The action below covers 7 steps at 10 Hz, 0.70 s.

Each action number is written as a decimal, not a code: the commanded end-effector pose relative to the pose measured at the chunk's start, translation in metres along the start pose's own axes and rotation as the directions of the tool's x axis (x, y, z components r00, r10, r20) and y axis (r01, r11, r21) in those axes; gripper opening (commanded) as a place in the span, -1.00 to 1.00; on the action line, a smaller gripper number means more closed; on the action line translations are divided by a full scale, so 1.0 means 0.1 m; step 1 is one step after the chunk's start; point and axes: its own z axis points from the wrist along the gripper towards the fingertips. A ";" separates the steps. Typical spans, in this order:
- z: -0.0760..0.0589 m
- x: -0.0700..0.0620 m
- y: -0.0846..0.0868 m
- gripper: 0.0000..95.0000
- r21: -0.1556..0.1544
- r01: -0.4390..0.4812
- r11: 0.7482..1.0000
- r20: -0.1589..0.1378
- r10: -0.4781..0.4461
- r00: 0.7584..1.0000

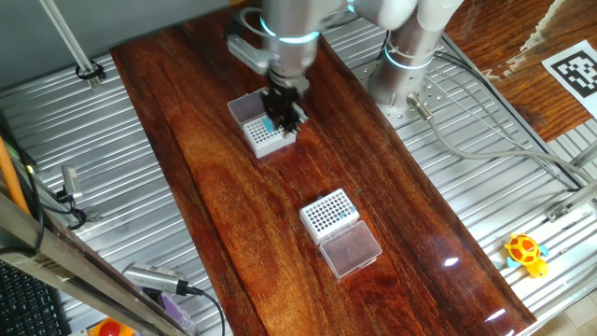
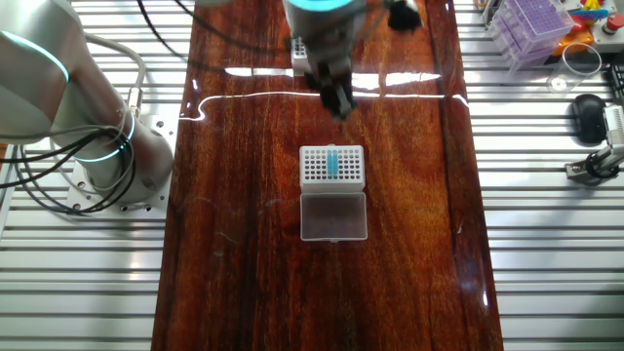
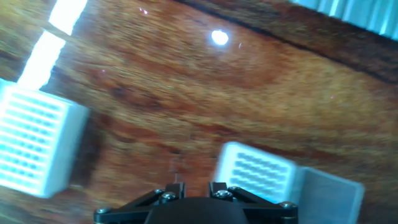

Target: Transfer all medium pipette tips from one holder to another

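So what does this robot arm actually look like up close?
The arm is made of smooth silver-grey round segments, with glowing teal light rings at the joints. Its base is a fat silver column with grey cables trailing from it. The gripper at the end is black, with two short dark fingers.

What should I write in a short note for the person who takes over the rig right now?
Gripper: hangs above the table near the source rack; open or shut cannot be told.
Medium pipette tips: two teal columns standing in the source rack.
Second rack: mostly dark holes, a little teal visible.
Done: a transferred tip is visible.
Left: the tips still in the source rack.
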 end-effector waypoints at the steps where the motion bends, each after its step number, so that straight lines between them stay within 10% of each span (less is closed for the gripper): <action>1: -0.02 -0.03 0.37 -0.60 -0.006 -0.034 0.999 -0.020 0.034 0.999; 3: 0.00 -0.02 0.66 -0.60 0.000 -0.068 0.998 -0.023 0.068 0.997; 7: 0.00 -0.02 0.66 -1.00 -0.017 0.082 0.997 -0.044 -0.082 0.996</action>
